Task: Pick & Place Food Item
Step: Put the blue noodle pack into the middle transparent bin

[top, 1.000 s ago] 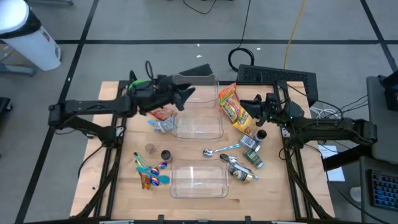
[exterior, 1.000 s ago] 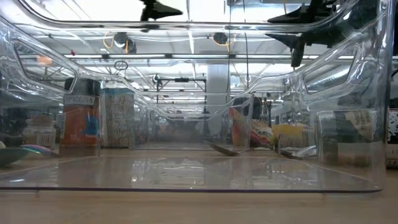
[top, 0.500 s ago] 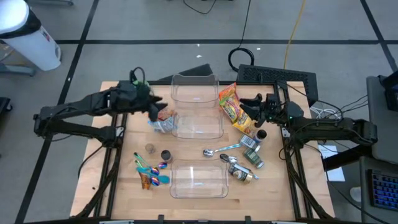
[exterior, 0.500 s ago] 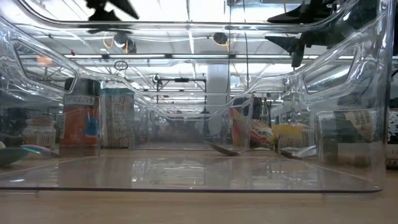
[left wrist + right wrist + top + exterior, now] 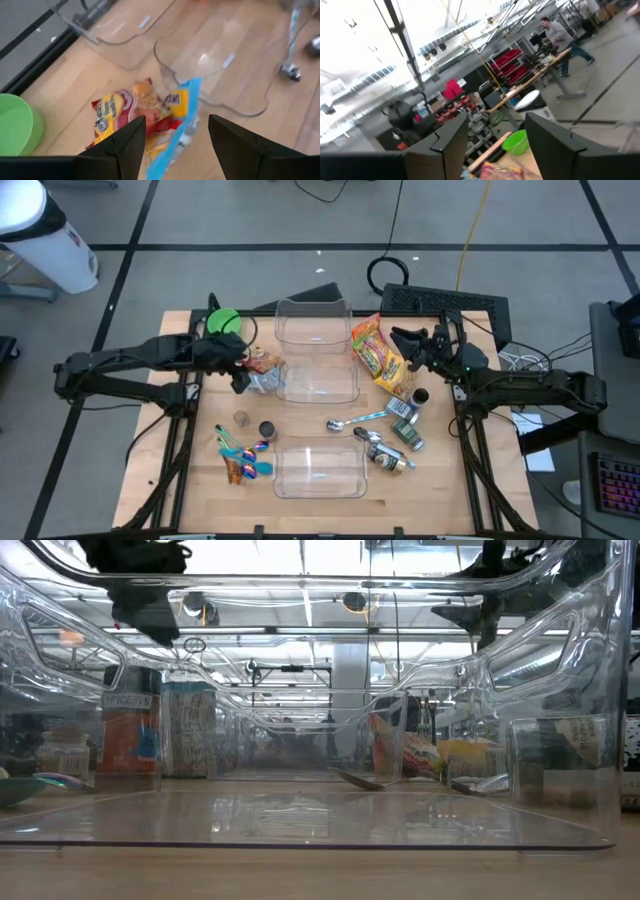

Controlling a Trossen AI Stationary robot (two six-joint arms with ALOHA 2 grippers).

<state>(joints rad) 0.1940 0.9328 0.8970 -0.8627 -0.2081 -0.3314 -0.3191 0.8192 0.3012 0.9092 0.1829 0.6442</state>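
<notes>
A red-and-yellow snack bag [image 5: 122,111] and a blue-edged clear bag [image 5: 181,112] lie on the wooden table by the left side of the middle clear container. My left gripper [image 5: 243,370] hangs over them, tipped down and open. In the left wrist view the bags show between its fingers [image 5: 175,131], apart from them. A second, orange-and-yellow snack bag [image 5: 377,352] lies by the container's right side. My right gripper [image 5: 398,338] stands open next to it, raised and pointing slightly upward, with nothing between its fingers [image 5: 495,127].
A green bowl [image 5: 225,322] sits at the far left. Another clear container [image 5: 320,468] stands near the front edge. Coloured spoons [image 5: 242,455] and two small cups [image 5: 255,423] lie front left. A metal spoon [image 5: 352,420] and cans and bottles [image 5: 400,435] lie on the right.
My left gripper has drawn back from over the far container toward the table's left edge. It has sunk and tipped from nearly level to pointing down at the two bags, staying open. My right gripper has turned a little at the wrist without shifting place.
</notes>
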